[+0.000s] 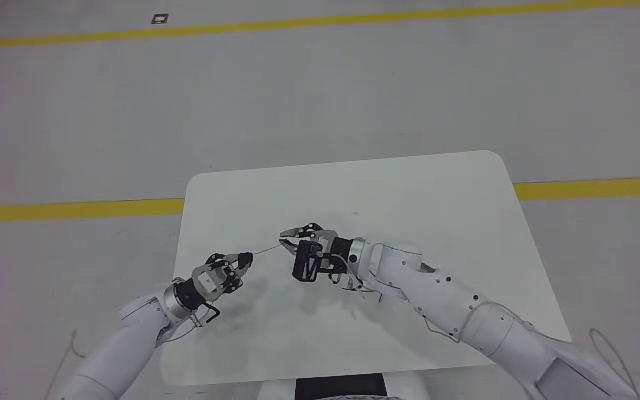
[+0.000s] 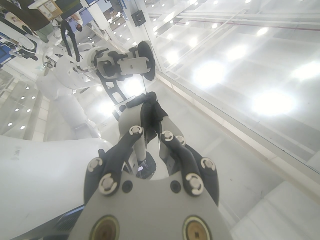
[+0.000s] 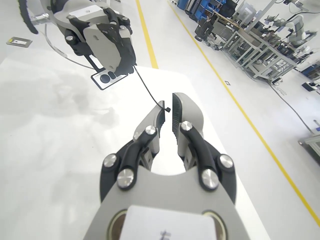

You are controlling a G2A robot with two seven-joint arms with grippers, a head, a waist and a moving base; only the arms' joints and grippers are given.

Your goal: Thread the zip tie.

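Observation:
A thin black zip tie (image 1: 268, 248) spans the gap between my two grippers above the white table (image 1: 420, 200). My left gripper (image 1: 243, 262) is shut on one end of the tie (image 2: 145, 86), its dark pads pressed together. From there the zip tie (image 3: 147, 89) runs to its small head, which sits between the tips of my right gripper (image 3: 168, 103). The right gripper (image 1: 290, 238) stands narrowly open, and a gap shows between its ribbed pads (image 3: 177, 111) and the head. The two grippers face each other over the left part of the table, about midway between front and back.
The table's bare top (image 3: 50, 126) lies beneath both arms, with its rounded edges all around. Yellow floor lines (image 1: 320, 20) run beyond it. Benches and shelving (image 3: 250, 38) stand far off in the room.

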